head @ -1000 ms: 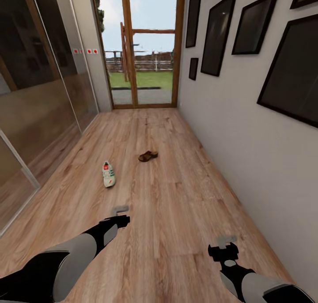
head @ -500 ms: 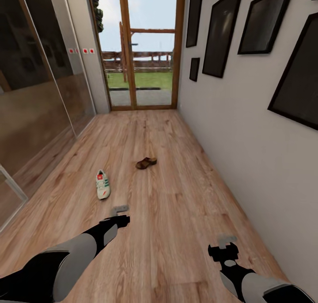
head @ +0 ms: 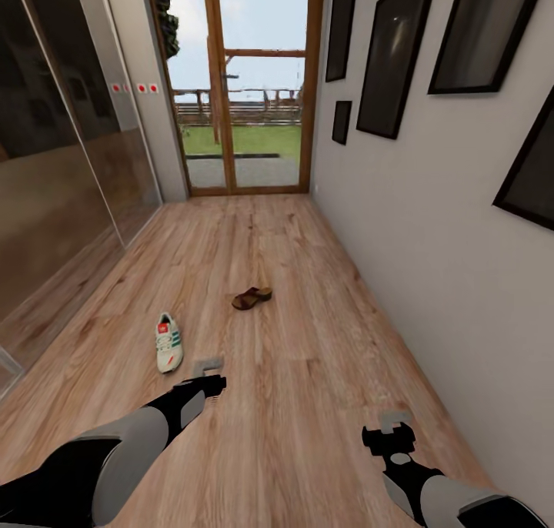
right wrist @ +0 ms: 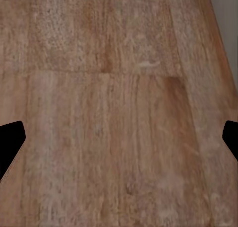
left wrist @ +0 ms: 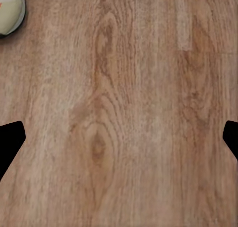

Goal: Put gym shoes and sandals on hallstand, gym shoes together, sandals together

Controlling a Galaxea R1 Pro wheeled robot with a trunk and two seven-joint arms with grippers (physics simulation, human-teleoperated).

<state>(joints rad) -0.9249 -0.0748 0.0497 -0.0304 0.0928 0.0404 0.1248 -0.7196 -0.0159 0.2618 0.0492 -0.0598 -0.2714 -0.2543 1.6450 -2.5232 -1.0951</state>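
Only overhead: sandal (head: 251,298) beyond gym shoe (head: 168,342).

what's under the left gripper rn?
Under the left gripper lies bare corridor floor, with nothing between its open fingers. The gym shoe sits just beyond it, its edge at the left wrist view's corner.

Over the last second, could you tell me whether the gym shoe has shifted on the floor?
No. The gym shoe keeps its spacing from the sandal; the camera advanced.
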